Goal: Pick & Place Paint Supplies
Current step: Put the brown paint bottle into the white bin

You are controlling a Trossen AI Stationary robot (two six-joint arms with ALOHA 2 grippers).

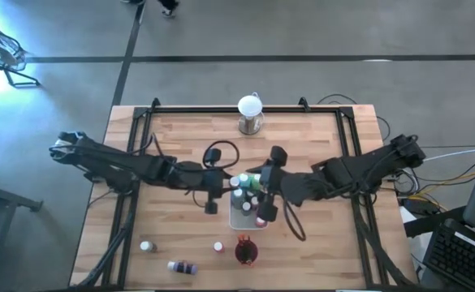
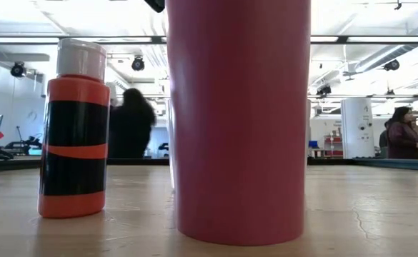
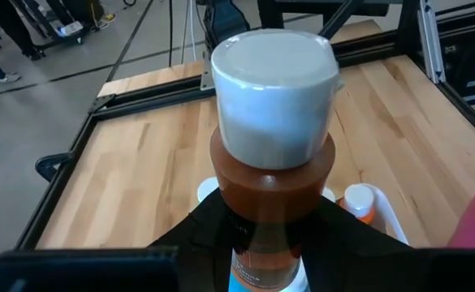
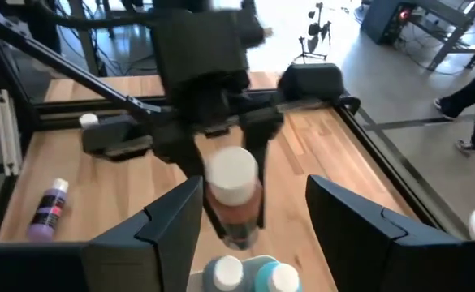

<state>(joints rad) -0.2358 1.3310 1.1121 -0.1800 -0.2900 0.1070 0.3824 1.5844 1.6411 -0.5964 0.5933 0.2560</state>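
High view: left gripper [image 1: 213,193] clamped on a brown white-capped paint bottle [image 3: 274,166], poised just left of the white tray [image 1: 248,220] at table centre; right gripper [image 1: 263,195] over the tray's bottles [image 1: 245,188], fingers [image 4: 176,219] parted, holding nothing.

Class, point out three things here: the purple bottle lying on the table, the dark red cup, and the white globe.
Purple bottle [image 1: 183,267], high view, on its body.
Dark red cup [image 2: 239,121], low view, on its side wall.
White globe [image 1: 250,106], high view, on its top.
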